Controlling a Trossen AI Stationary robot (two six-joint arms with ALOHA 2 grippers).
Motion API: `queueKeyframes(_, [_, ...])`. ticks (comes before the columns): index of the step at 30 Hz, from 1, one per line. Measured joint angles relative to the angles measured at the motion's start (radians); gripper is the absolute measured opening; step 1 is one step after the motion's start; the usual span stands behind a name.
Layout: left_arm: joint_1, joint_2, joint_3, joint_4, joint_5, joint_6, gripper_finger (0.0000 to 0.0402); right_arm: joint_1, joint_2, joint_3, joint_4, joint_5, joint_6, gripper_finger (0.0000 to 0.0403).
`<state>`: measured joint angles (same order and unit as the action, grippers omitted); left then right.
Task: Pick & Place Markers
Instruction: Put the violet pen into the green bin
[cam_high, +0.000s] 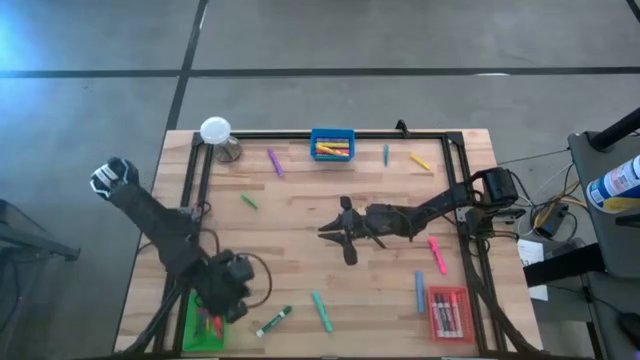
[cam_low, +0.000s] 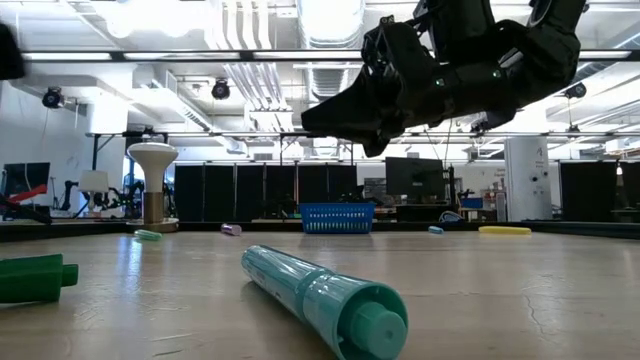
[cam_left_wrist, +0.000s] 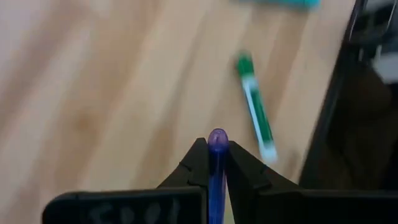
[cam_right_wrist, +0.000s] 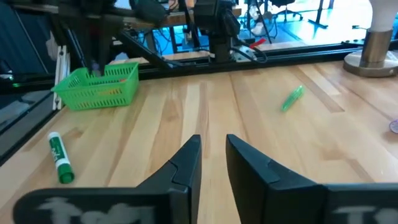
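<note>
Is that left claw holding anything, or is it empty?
Holding: the left gripper fingers are shut on a purple marker, whose tip pokes out between them.

Most of the purple marker (cam_left_wrist: 216, 174) is hidden between the left gripper (cam_left_wrist: 212, 155) fingers, its lower end cut off. Beside the green marker (cam_left_wrist: 255, 107), a teal marker (cam_left_wrist: 280, 3) is cropped. The red tray (cam_high: 449, 314) contents blur together.

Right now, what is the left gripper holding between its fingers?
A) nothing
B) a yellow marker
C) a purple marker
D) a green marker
C: in the left wrist view the left gripper is closed on a purple marker, whose rounded tip sticks out between the fingers, while the green marker lies loose on the table beyond it.
</note>
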<state>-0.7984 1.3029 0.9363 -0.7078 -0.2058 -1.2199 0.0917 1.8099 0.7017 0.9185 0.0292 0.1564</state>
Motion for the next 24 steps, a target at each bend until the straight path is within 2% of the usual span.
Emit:
queueKeyframes(5, [-0.1,0.059,0.021,-0.007,0.134,-0.144,0.0023,0.005,0.0,0.0,-0.003,-0.001,-0.001,0.0061])
queueKeyframes(11, [-0.186,0.1,0.007,-0.01,0.172,-0.267,0.0031,0.009,0.0,-0.001,-0.003,-0.001,-0.004,0.0061])
queueKeyframes(15, [-0.198,0.116,0.007,-0.008,0.228,-0.283,0.0035,0.009,0.0,-0.001,-0.003,-0.001,-0.004,0.0059])
queueKeyframes(24, [-0.196,0.117,0.008,-0.057,0.236,-0.3,0.0039,0.009,0.0,-0.001,-0.003,-0.001,-0.004,0.0059])
